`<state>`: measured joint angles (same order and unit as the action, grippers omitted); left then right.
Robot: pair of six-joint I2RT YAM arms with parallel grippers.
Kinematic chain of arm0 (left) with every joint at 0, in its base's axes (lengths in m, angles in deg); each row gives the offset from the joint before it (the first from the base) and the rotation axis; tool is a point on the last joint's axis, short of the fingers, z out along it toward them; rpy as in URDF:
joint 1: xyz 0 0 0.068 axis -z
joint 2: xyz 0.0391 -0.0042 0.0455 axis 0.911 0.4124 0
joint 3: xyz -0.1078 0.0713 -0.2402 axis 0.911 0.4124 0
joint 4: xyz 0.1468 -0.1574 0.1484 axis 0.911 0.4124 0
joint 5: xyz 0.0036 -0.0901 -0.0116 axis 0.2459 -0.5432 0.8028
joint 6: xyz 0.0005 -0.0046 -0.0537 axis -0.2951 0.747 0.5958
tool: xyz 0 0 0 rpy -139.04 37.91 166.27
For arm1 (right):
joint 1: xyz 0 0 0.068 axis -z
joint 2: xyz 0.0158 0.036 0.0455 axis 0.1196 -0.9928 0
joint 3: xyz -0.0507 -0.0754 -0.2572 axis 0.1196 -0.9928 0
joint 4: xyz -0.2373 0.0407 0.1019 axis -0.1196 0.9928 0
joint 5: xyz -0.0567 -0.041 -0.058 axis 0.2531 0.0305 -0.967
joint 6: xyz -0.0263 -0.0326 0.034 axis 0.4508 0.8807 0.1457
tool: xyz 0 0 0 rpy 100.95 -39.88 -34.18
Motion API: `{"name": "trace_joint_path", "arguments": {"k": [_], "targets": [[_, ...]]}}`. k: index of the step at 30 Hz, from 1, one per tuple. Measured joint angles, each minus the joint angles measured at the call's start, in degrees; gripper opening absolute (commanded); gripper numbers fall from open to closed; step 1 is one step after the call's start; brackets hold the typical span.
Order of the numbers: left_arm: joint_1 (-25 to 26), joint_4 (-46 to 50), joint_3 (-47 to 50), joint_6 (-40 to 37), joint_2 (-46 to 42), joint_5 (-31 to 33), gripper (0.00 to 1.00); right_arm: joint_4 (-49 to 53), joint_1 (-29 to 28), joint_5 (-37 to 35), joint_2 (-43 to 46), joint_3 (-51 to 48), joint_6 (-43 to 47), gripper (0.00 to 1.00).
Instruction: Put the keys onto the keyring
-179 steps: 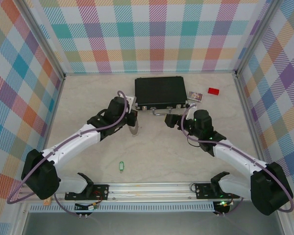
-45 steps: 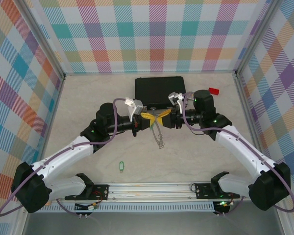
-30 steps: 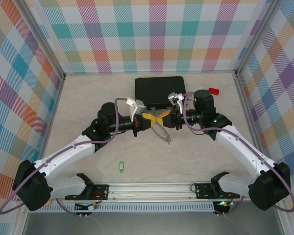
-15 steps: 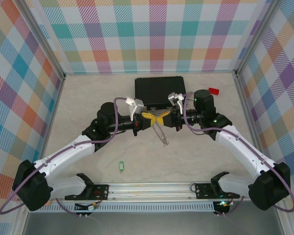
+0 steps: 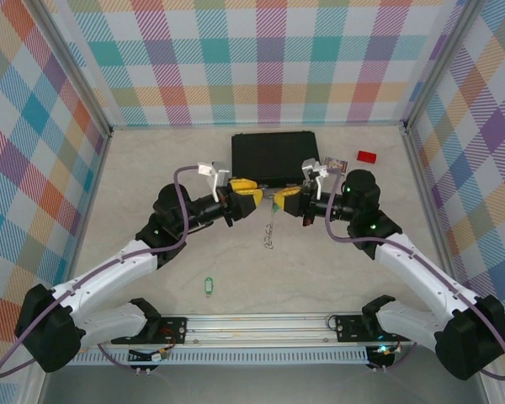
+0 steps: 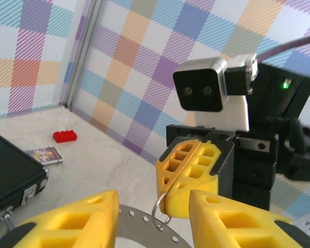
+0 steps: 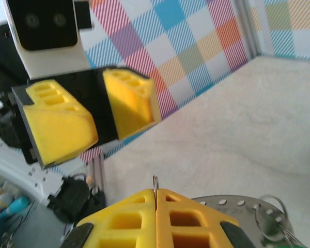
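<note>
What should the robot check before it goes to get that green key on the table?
1. Right gripper shut on the keyring: ok.
2. Left gripper open, holding nothing: ok.
3. Left gripper apart from the ring: ok.
4. Green key lying on the table, in plain sight near the arm bases: ok.
5. Other key already on the ring: cannot tell; something small dangles at its bottom.
</note>
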<state>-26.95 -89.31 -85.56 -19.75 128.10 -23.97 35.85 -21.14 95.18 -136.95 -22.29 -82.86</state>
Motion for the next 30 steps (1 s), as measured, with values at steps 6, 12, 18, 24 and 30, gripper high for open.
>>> {"name": "trace_joint_path", "arguments": {"k": [6,12,18,24,30], "targets": [[0.0,-9.3,3.2,4.3,1.4,1.0,0.35,-14.2,0.0,-4.2,0.0,-4.1,-7.2,0.0],[0.0,-17.7,3.3,8.8,6.4,0.2,0.33,-23.2,0.0,-5.1,-1.4,-4.2,-11.9,0.0],[0.0,-22.2,3.1,11.4,9.5,-0.8,0.31,-26.6,0.0,-4.9,-2.6,-4.2,-14.3,0.0],[0.0,-25.2,2.1,13.0,10.5,-2.1,0.29,-27.8,0.0,-4.4,-2.8,-4.2,-14.9,0.0],[0.1,-27.4,1.3,14.8,12.3,-2.9,0.25,-29.4,0.0,-3.3,-4.7,-4.2,-16.2,0.0]]}}
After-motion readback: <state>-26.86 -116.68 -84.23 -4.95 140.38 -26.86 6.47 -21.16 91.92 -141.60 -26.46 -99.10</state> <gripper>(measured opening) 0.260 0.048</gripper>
